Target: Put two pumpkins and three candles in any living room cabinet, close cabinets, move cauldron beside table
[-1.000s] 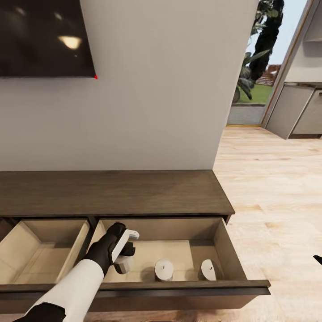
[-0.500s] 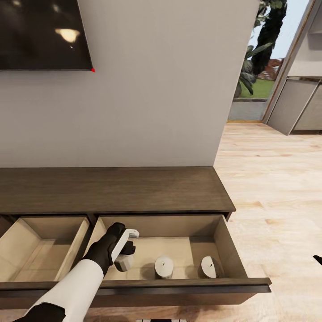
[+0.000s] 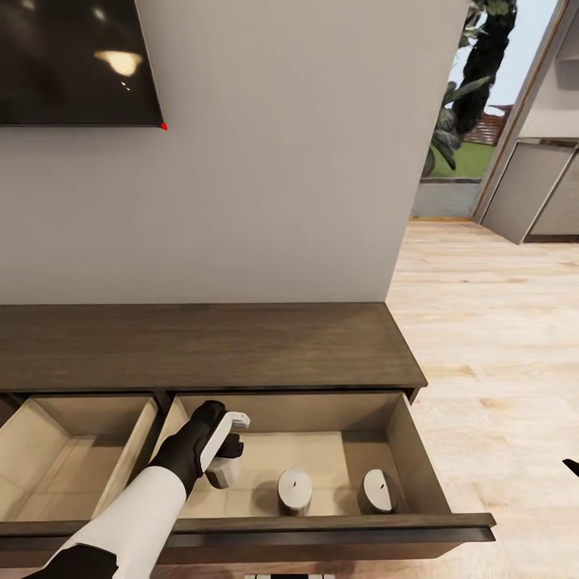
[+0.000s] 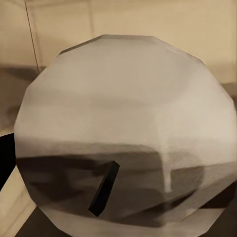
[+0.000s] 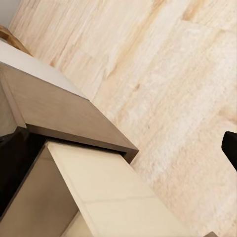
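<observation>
We saw the dark brown cabinet (image 3: 209, 346) with two drawers pulled open. Its right drawer (image 3: 402, 450) held two stubby grey-white candles (image 3: 295, 490), one upright, one (image 3: 377, 490) tilted; a third candle (image 4: 123, 133) sat in the left tool (image 3: 227, 450).

The left arm, white-sleeved with a black wrist, reaches forward and down from the lower left of the head view. Its left hand (image 3: 227, 460) points downward, fingers closed around a pale grey candle (image 4: 123, 133). The right hand (image 3: 572, 466) shows merely as a dark tip.

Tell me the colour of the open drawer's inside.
Pale light-wood beige drawer interior, clearest in the head view.
</observation>
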